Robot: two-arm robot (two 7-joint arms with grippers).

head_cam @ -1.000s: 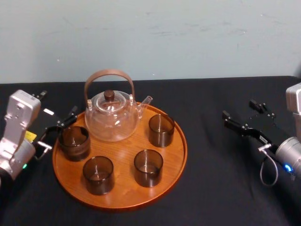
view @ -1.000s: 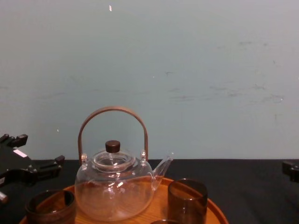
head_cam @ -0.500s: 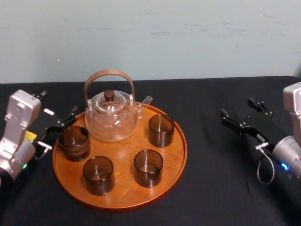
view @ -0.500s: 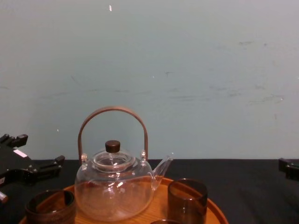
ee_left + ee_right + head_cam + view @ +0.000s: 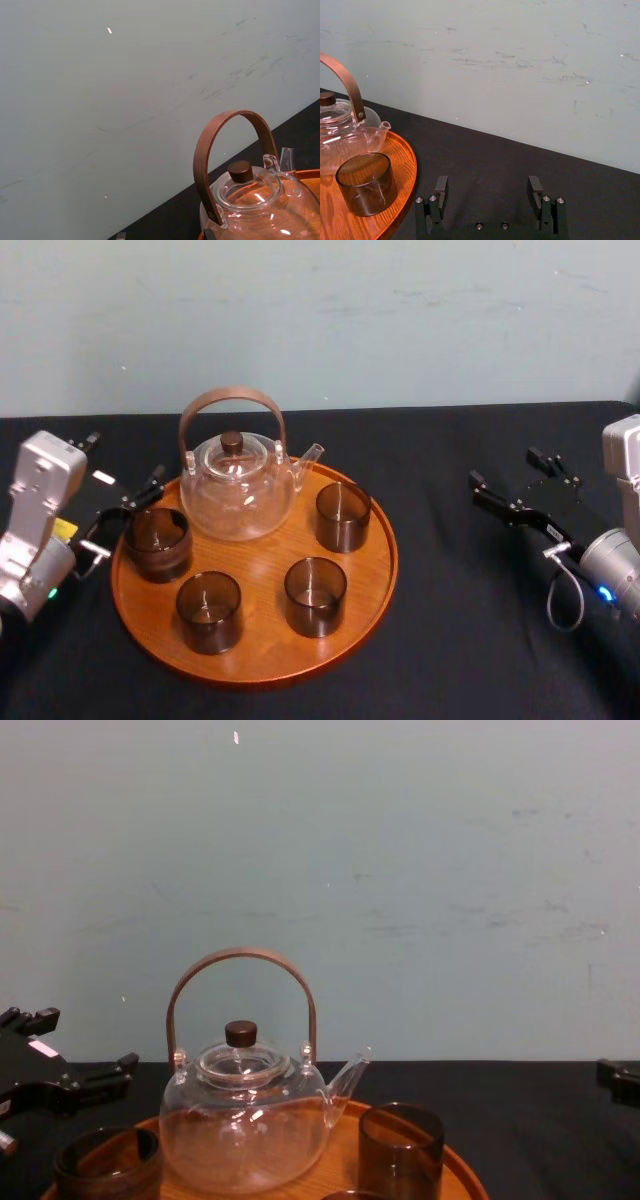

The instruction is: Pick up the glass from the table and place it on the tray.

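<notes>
The round orange-brown tray [image 5: 372,570] lies on the black table [image 5: 460,640]. It carries a clear glass teapot [image 5: 238,490] and several smoky glasses. One glass [image 5: 157,542] stands at the tray's left rim, and my left gripper [image 5: 125,515] is open just to its left, higher up and farther back. That left gripper [image 5: 62,1080] also shows at the left edge of the chest view. My right gripper [image 5: 512,485] is open over bare table to the right of the tray, holding nothing. In the right wrist view its fingers [image 5: 441,189] stand wide apart, and a glass [image 5: 366,183] sits on the tray [image 5: 400,170] beyond.
Three more glasses [image 5: 342,516] [image 5: 315,596] [image 5: 208,611] stand on the tray's right and front. The teapot's tall brown handle [image 5: 232,400] rises at the tray's back. A pale wall [image 5: 320,320] closes the far edge of the table. Bare table stretches between tray and right gripper.
The right gripper has shifted slightly over the table. The left gripper, the glasses and the teapot have not moved.
</notes>
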